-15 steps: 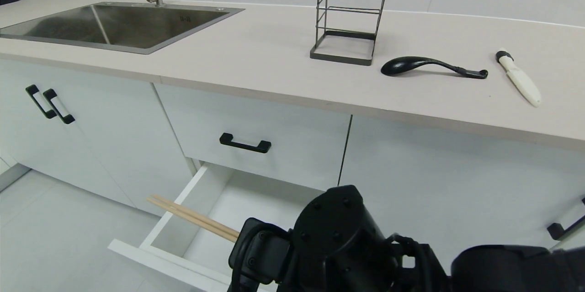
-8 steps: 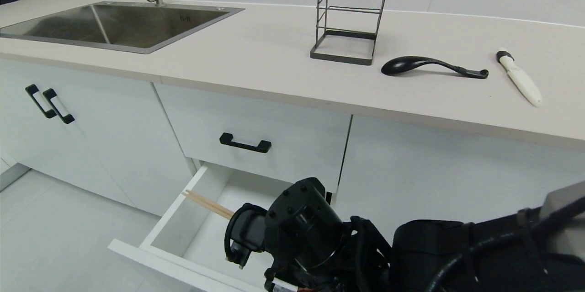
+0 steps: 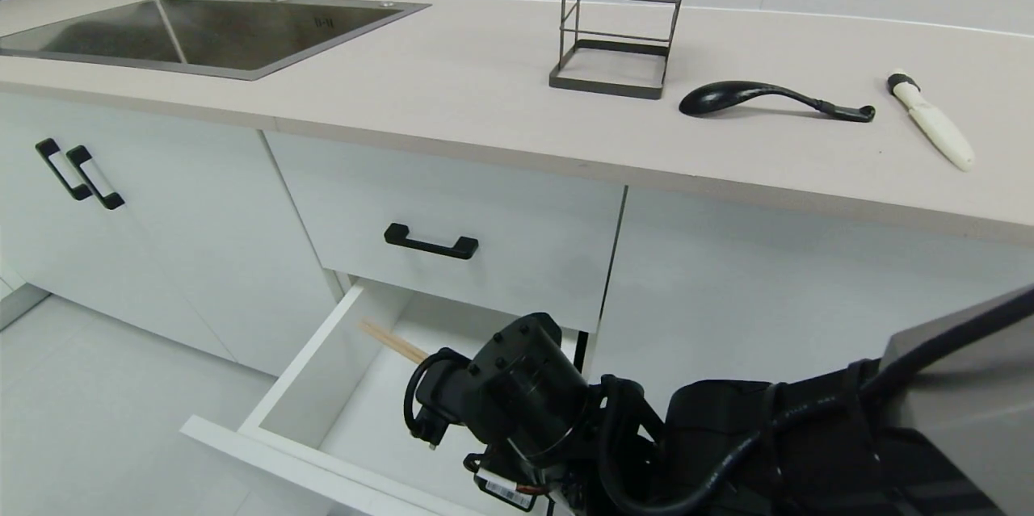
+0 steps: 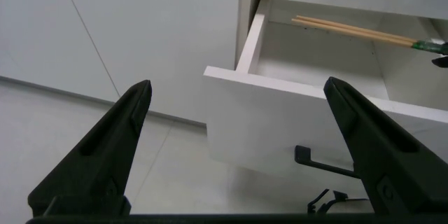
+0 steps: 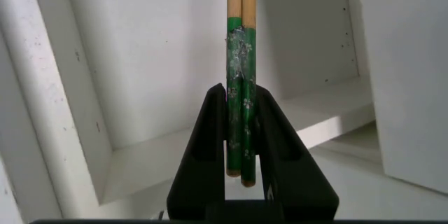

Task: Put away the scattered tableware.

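Note:
My right gripper [image 5: 238,161] is shut on a pair of wooden chopsticks [image 5: 241,56] with green patterned ends, held inside the open white lower drawer [image 3: 242,434]. In the head view the chopsticks [image 3: 392,341] stick out from the right wrist over the drawer's inside, toward its left wall. The left wrist view has my left gripper [image 4: 245,154] open, low in front of the drawer [image 4: 280,112], the chopsticks [image 4: 350,30] lying across above the drawer floor. A black ladle [image 3: 767,100] and a white-sheathed knife [image 3: 933,123] lie on the countertop [image 3: 452,96].
A dark wire rack [image 3: 618,15] stands on the counter left of the ladle. A steel sink [image 3: 202,27] with a tap is at the far left. The upper drawer with its black handle [image 3: 430,242] is closed; cabinet doors flank it.
My right arm has carried the chopsticks rightward and deeper into the open drawer, so less of them shows past the wrist. The head camera has tilted slightly.

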Controlling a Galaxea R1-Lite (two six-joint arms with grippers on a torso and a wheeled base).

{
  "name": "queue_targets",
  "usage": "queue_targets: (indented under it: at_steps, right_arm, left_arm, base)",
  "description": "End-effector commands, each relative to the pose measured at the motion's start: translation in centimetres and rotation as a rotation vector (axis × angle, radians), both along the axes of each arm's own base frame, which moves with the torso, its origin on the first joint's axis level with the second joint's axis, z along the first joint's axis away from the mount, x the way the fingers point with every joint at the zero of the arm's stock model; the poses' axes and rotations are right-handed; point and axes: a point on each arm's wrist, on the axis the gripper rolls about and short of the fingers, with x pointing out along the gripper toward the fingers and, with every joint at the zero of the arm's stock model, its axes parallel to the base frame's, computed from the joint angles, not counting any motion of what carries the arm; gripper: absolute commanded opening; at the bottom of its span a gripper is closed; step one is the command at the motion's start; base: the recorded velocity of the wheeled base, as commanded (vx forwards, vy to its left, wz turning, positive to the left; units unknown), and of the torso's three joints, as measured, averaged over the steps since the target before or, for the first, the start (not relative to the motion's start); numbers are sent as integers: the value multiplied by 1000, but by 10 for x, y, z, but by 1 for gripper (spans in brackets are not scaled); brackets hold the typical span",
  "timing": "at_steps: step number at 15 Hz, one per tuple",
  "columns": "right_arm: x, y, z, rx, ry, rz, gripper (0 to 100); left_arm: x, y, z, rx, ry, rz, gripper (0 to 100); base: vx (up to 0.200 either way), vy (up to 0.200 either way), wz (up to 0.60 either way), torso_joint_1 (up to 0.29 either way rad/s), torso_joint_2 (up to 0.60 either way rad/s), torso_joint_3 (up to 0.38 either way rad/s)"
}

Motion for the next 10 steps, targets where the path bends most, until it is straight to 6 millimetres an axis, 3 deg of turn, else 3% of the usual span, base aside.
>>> queue_targets:
  at_steps: [1, 4, 7, 10]
  right_arm:
    - [1, 7, 3, 28, 13, 36, 0]
    - [6, 13, 13, -15, -21, 78, 0]
    - [10, 3, -1, -218, 35, 52, 0]
    - [31, 19, -17, -120, 31, 28, 0]
  left_arm:
    - [0, 0, 0, 0, 1, 0, 100]
    - [0, 0, 0, 0, 1, 0, 100]
    - [0, 0, 0, 0, 1, 0, 100]
    - [0, 0, 0, 1, 1, 0, 100]
  base:
    - [0, 0, 0, 0, 0, 0]
    - [0, 0, 0, 0, 0, 0]
    - [0, 0, 0, 0, 0, 0]
    - [0, 0, 0, 0, 0, 0]
